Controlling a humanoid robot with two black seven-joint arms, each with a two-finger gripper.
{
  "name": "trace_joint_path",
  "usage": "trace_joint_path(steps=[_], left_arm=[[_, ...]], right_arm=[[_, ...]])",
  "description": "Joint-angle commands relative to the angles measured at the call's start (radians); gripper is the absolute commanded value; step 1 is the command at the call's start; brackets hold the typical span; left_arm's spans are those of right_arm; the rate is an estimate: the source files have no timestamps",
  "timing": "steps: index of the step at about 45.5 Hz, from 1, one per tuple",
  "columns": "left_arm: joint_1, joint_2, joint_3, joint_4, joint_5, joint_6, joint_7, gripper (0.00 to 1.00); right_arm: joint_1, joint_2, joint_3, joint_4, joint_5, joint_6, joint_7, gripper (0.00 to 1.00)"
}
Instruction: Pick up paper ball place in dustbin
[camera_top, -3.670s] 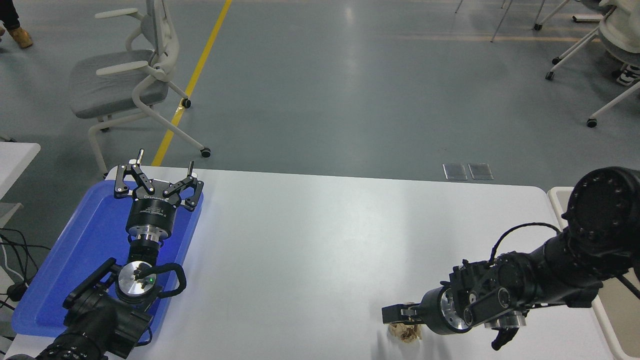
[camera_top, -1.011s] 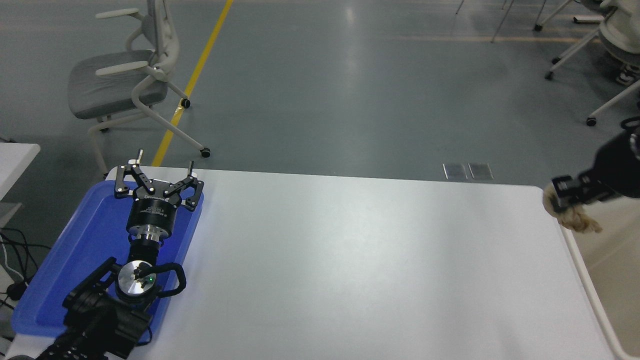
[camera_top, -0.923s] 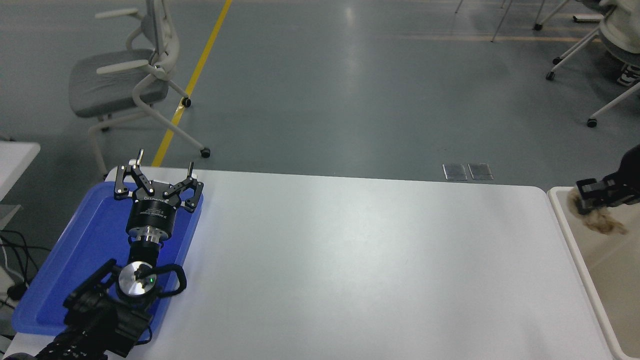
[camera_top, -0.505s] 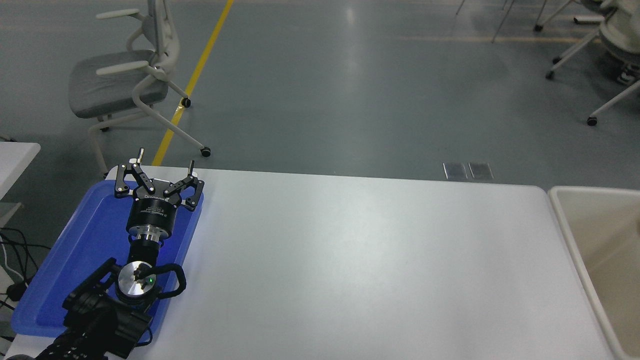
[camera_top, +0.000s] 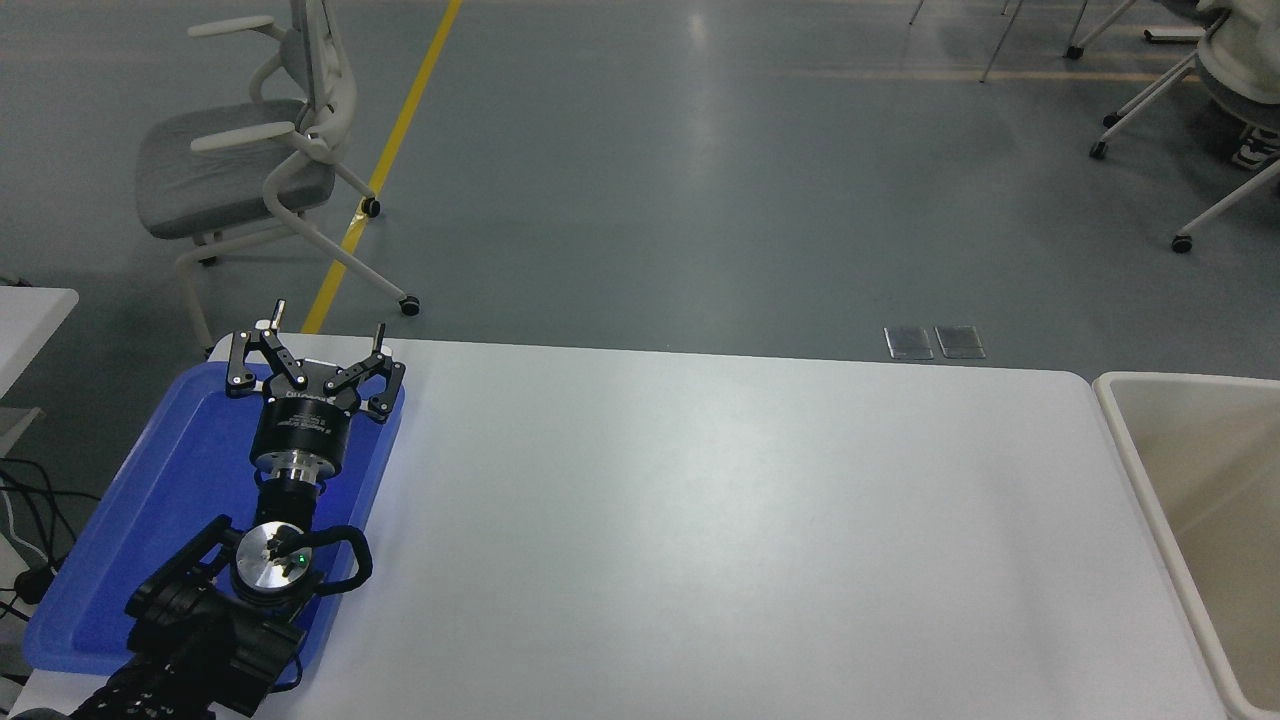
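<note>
Right arm and paper ball now out of sight; dustbin (camera_top: 1130, 440) long axis front-to-back; left tool (camera_top: 312, 345) spread over blue tray (camera_top: 150, 500).

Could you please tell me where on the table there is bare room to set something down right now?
The white table is bare from the blue tray at its left edge across to the dustbin at its right. The only crowded part is over the tray, where the parked left gripper hangs open.

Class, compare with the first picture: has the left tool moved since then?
No. The left tool is parked over the far end of the blue tray, open, at the table's left edge, as before.
</note>
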Motion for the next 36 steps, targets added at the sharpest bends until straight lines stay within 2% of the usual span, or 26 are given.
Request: trace_joint_path(steps=[1, 9, 22, 36], left_arm=[[0.000, 0.000, 0.000, 0.000, 0.000, 0.000, -0.002, 1.00], [0.000, 0.000, 0.000, 0.000, 0.000, 0.000, -0.002, 1.00], [0.000, 0.000, 0.000, 0.000, 0.000, 0.000, -0.002, 1.00], [0.000, 0.000, 0.000, 0.000, 0.000, 0.000, -0.002, 1.00]], right_arm=[[-0.192, 0.071, 0.046, -0.154, 0.152, -0.043, -0.068, 0.00], [-0.258, 0.118, 0.061, -0.159, 0.211, -0.155, -0.150, 0.00], [-0.330, 0.191, 0.176, -0.159, 0.214, -0.241, -0.209, 0.00], [-0.362, 0.226, 0.204, -0.159, 0.215, -0.276, -0.223, 0.00]])
